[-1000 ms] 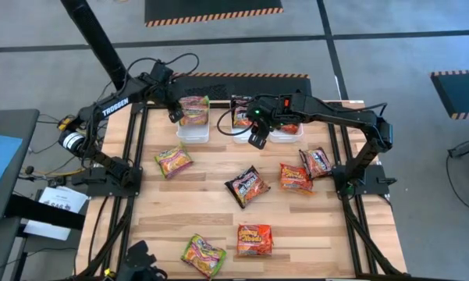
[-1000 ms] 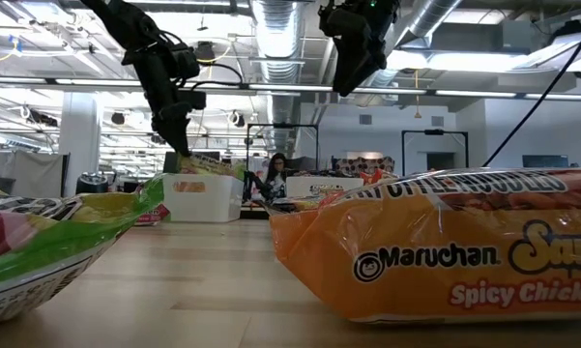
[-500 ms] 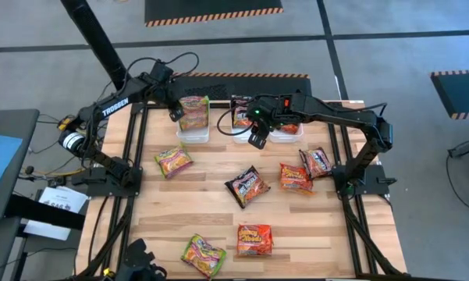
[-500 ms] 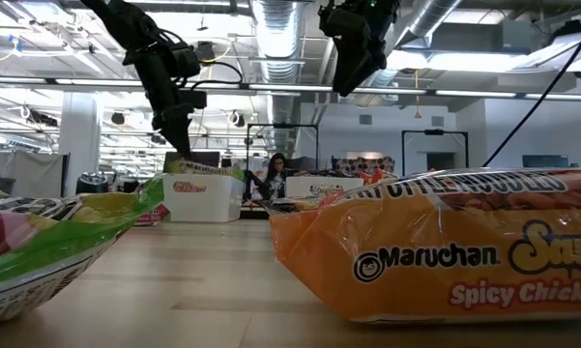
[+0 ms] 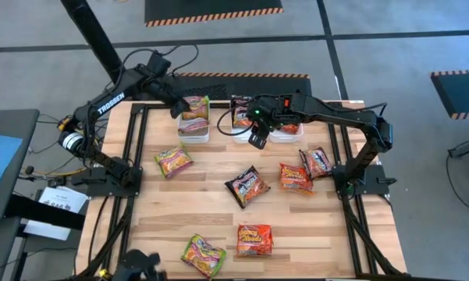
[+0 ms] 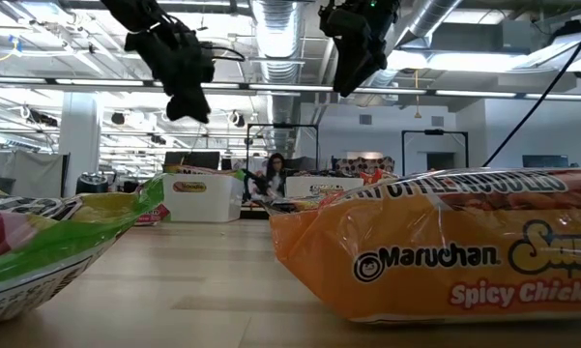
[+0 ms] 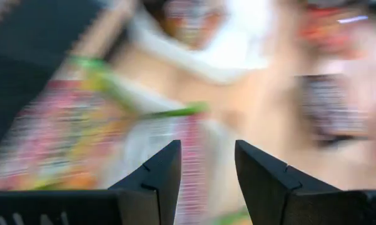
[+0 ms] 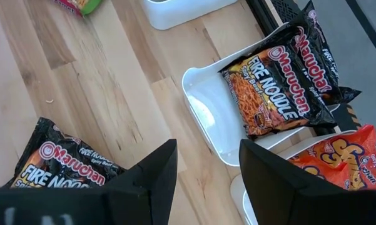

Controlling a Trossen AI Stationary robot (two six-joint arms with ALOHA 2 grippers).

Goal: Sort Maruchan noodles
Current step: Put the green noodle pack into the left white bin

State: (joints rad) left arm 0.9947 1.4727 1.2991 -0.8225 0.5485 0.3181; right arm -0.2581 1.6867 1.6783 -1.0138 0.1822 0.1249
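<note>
White tubs stand in a row along the far edge of the wooden table, seen from above. Two green packets sit in the left tub, two black packets in the middle tub, and an orange packet in the right tub. So I judge the sorting begun, one colour per tub. Six packets lie loose on the table: a green one at left, a black one in the centre, an orange one and a dark one at right, and a green and an orange near the front edge. The left gripper hangs just left of the green tub; the right gripper hangs near the middle tub.

From table height, both grippers hang high over the table, the left and the right, neither carrying anything. A big orange packet and a green one fill the foreground.

The left wrist view is blurred; its two fingers stand apart with nothing between them, above a smear of green-edged packet.

The right wrist view shows its fingers apart and empty, above the bare floor of the middle tub, whose two black packets lean at one end, with a loose black packet on the wood nearby.

Six packets are left, by my count.
</note>
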